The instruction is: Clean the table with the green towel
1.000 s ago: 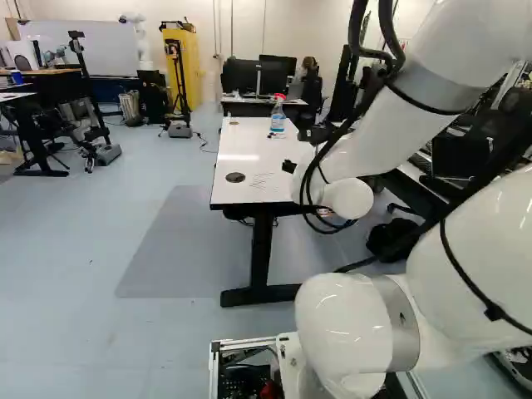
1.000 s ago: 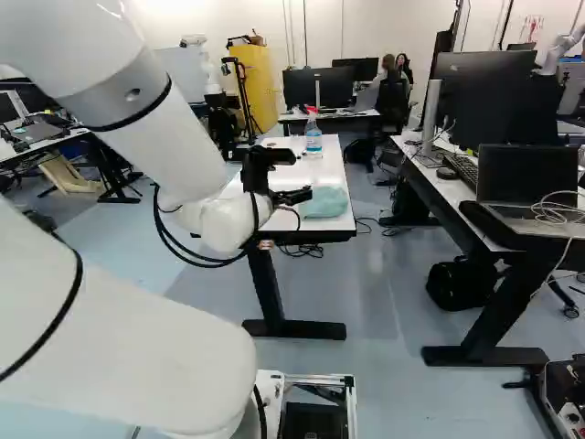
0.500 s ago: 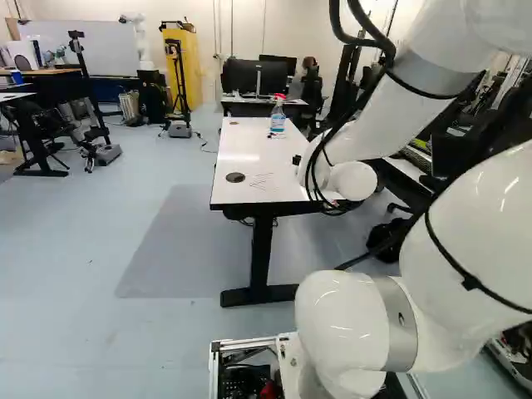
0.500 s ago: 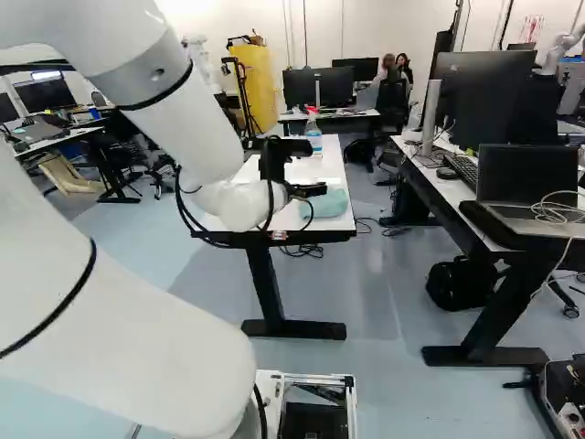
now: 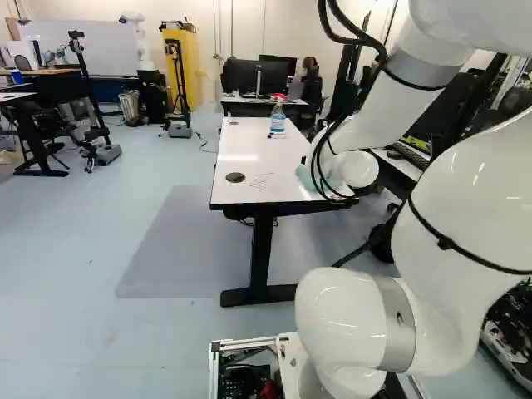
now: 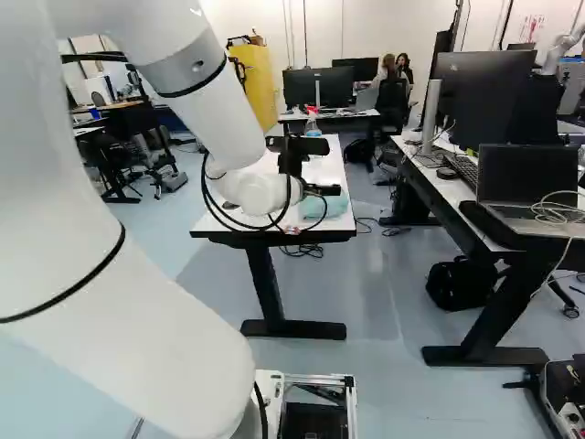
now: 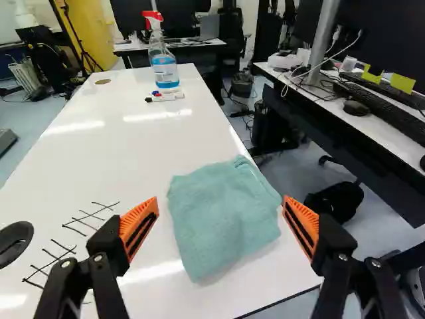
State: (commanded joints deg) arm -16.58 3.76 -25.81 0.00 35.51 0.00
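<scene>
In the right base view my gripper (image 6: 320, 190) reaches over the near part of the white table (image 6: 208, 223). The wrist view shows the gripper (image 7: 219, 226) open, fingers wide apart. The folded green towel (image 7: 222, 216) lies flat on the tabletop, ahead of and between the fingertips, with no grip on it. Black marker strokes (image 7: 86, 216) cover the tabletop beside one finger. In the left base view the arm's wrist hides most of the towel (image 5: 306, 176).
A spray bottle (image 7: 164, 56) and markers (image 7: 166, 96) stand and lie farther along the table. Beside the strokes is a round black grommet (image 7: 14, 242). A second desk (image 6: 450, 197) with monitors and a laptop runs alongside. Another robot (image 6: 562, 46) is far back.
The arm has swung rightward in the right base view, bringing the gripper over the towel's side of the table; part of the towel now shows in the left base view. The base has not moved.
</scene>
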